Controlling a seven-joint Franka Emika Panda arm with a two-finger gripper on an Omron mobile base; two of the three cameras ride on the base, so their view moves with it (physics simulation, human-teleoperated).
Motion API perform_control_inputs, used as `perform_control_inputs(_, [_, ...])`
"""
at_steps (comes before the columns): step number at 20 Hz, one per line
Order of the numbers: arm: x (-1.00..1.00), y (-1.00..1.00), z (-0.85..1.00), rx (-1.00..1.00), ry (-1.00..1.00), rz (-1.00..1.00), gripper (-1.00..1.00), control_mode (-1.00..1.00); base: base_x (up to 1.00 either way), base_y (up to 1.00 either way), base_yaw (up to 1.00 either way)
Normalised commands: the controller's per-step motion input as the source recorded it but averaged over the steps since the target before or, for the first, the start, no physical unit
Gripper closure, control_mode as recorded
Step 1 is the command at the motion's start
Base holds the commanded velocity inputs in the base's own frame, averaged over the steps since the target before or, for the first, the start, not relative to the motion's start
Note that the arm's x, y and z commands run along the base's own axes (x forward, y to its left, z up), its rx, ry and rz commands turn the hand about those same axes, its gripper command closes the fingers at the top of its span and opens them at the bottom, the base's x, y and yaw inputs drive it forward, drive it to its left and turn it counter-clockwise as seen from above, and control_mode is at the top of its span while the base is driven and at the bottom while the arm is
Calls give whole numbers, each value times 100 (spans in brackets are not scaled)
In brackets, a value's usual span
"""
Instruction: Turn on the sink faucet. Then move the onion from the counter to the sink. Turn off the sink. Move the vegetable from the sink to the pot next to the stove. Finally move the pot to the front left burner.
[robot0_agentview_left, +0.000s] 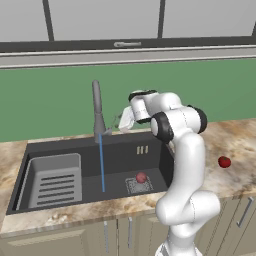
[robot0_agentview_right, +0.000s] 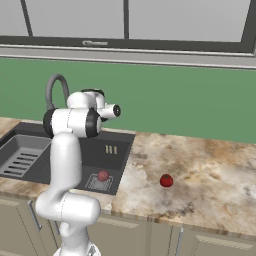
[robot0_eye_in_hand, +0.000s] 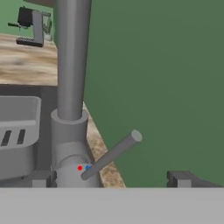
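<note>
the gripper (robot0_eye_in_hand: 109, 179) sits level with the base of the faucet (robot0_agentview_left: 97, 112), jaws released and spread wide to either side of the thin lever (robot0_eye_in_hand: 111, 155), holding nothing. it is placed there, i judge, because the water needs shutting off: a thin blue stream (robot0_agentview_left: 102, 165) falls from the spout into the sink (robot0_agentview_left: 95, 150), and one reddish ball (robot0_agentview_left: 141, 177) already rests on the drain grate (robot0_agentview_left: 138, 186), so the rinse step looks done. the lever angles up and away from the faucet body, between the two finger tips but apparently not touched by either, though the hand view is too close to be sure.

count: one faucet, one lever, one stream, one sink with one slotted tray (robot0_agentview_left: 54, 180) at its left end. two reddish balls, the onion in the sink and a second ball (robot0_agentview_left: 224, 161) on the surface (robot0_agentview_left: 235, 140) right of the sink, well apart from the first. one arm (robot0_agentview_left: 185, 165), rising in front of the sink's right end.
</note>
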Motion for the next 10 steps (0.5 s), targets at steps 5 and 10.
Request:
perform_control_inputs(5, [7, 5, 0, 0, 0, 0, -100, -100, 0, 0, 0])
perform_control_inputs(10, [0, 14, 0, 0, 0, 1, -100, -100, 0, 0, 0])
